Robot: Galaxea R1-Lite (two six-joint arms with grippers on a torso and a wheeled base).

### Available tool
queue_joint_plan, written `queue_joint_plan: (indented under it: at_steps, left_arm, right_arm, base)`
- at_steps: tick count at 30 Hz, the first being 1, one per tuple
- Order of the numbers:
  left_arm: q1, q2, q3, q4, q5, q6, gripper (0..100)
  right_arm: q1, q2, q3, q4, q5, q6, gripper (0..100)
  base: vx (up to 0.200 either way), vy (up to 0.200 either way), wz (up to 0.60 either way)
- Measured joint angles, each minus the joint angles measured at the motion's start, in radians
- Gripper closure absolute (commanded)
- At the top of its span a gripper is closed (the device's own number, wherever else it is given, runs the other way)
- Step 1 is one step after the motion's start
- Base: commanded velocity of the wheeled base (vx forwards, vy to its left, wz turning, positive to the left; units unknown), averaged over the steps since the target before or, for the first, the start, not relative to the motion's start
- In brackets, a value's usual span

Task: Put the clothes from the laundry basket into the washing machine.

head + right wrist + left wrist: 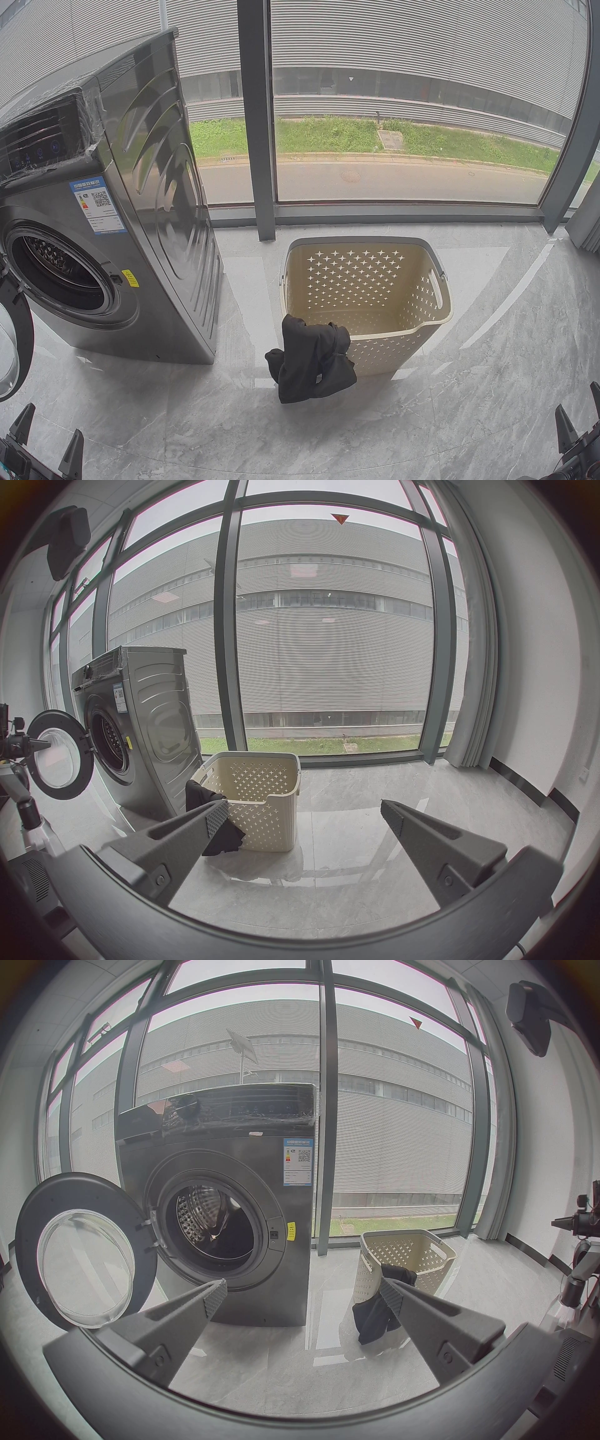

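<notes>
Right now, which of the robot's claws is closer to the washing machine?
Left. The left gripper is low in front of the washing machine, near its open door; the right gripper is off to the right of the laundry basket.

- laundry basket (350, 275): cream, star-cutout pattern, grey rim
- clothes (310, 365): black, plain
- washing machine (156, 187): dark grey, embossed curves on side
- floor (437, 425): pale grey, marble veining

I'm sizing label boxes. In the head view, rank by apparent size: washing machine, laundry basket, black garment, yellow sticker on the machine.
1. washing machine, largest even though cropped at the frame edge
2. laundry basket
3. black garment, hanging over the basket's near rim
4. yellow sticker, smallest by far
</notes>
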Motion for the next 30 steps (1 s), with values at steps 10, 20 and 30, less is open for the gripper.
queue_joint_plan:
  at_steps: [10,20,30]
  left_arm:
    - [0.000,0.000,0.000,0.000,0.000,0.000,0]
    - [0.000,0.000,0.000,0.000,0.001,-0.003,0]
    - [0.000,0.000,0.000,0.000,0.000,-0.001,0]
  right_arm:
    - [0.000,0.000,0.000,0.000,0.000,0.000,0]
    - [0.000,0.000,0.000,0.000,0.000,0.000,0]
    - [0.000,0.000,0.000,0.000,0.000,0.000,0]
  base:
    - [0.000,-0.080,0.00]
    - [0.000,-0.040,0.00]
    - [0.000,0.000,0.00]
